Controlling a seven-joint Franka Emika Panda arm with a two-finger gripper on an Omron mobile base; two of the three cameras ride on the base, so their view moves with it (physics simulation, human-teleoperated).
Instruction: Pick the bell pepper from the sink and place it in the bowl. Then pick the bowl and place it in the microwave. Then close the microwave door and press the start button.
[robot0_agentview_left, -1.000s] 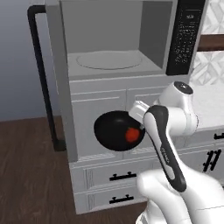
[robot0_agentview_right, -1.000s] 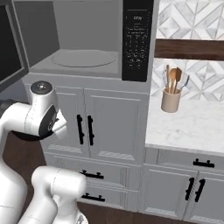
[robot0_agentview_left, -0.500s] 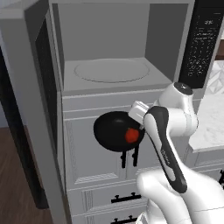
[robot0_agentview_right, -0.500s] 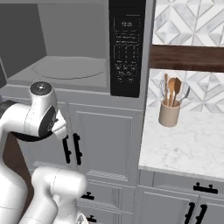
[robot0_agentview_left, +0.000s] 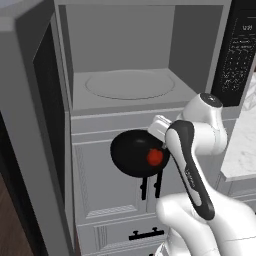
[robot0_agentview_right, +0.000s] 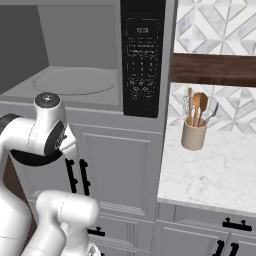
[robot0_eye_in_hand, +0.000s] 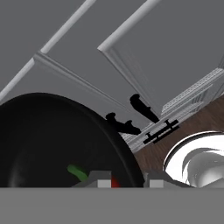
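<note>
Bell pepper (robot0_agentview_left: 154, 157) lies inside the bowl (robot0_agentview_left: 132, 153), at its 3 o'clock side. The gripper (robot0_eye_in_hand: 127, 180) is closed on the bowl's rim, holding it in the air below the open microwave (robot0_agentview_left: 130, 85), before the cabinet doors (robot0_agentview_left: 107, 185). Utensil crock (robot0_agentview_right: 194, 135) stands on the worktop (robot0_agentview_right: 220, 172).

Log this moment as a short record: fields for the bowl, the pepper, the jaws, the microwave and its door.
bowl: black bowl held up in front of the cabinet doors, below the microwave opening
pepper: red bell pepper inside the bowl
gripper: gripper at the bowl's rim, jaws closed on it
microwave: microwave cavity empty, turntable bare
door: microwave door swung open to the left
counter: utensil holder on the marble counter to the right
</note>
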